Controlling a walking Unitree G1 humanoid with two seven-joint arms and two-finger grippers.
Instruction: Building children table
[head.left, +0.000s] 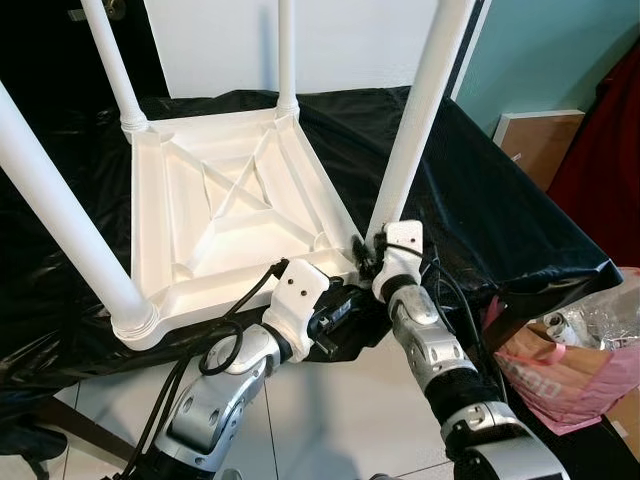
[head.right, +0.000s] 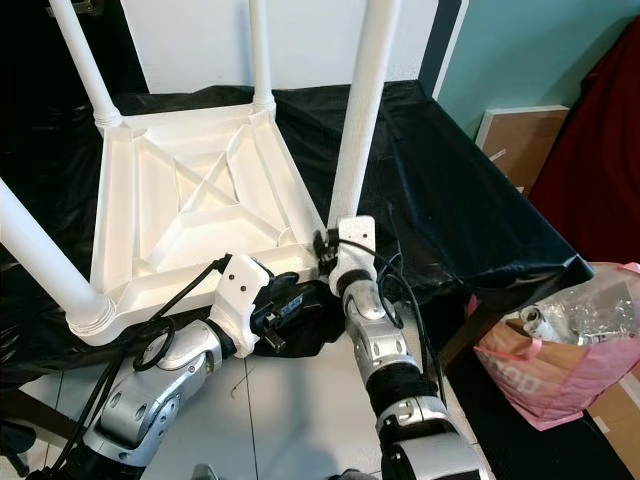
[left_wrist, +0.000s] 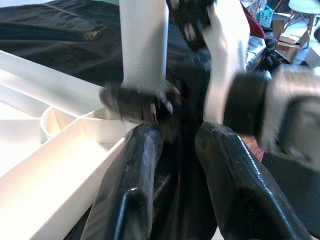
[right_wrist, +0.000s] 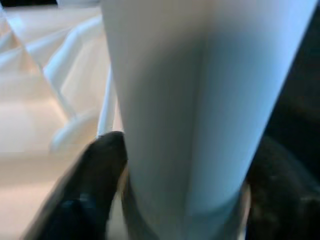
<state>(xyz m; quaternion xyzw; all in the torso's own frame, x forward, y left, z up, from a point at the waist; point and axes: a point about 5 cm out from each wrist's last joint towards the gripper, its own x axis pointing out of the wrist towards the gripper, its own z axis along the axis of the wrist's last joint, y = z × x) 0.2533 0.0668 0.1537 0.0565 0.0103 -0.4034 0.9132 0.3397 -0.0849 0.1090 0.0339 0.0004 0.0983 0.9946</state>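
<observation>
Right wrist view shows the right gripper (right_wrist: 185, 200) with its jaws closed round the base of a white leg (head.left: 420, 120), apparently seating it in the upturned table (head.left: 235, 215) on the black-draped worktop (head.left: 500, 200), while the left gripper (left_wrist: 172, 185), jaws parted and empty, waits beside.

1. The upturned white table (head.left: 230, 215) covers part of the black-draped surface (head.left: 470, 190); four upright legs ring its ribbed underside, leaving an open well between them.
2. The near-right leg (head.left: 415, 120) is flanked by the right gripper (right_wrist: 175, 200), a finger on each side.
3. The left gripper (left_wrist: 175, 150) crowds that same corner.
4. Bare black cloth lies right of the table.
5. A pink bag (head.left: 570, 360) stands beyond the edge.
</observation>
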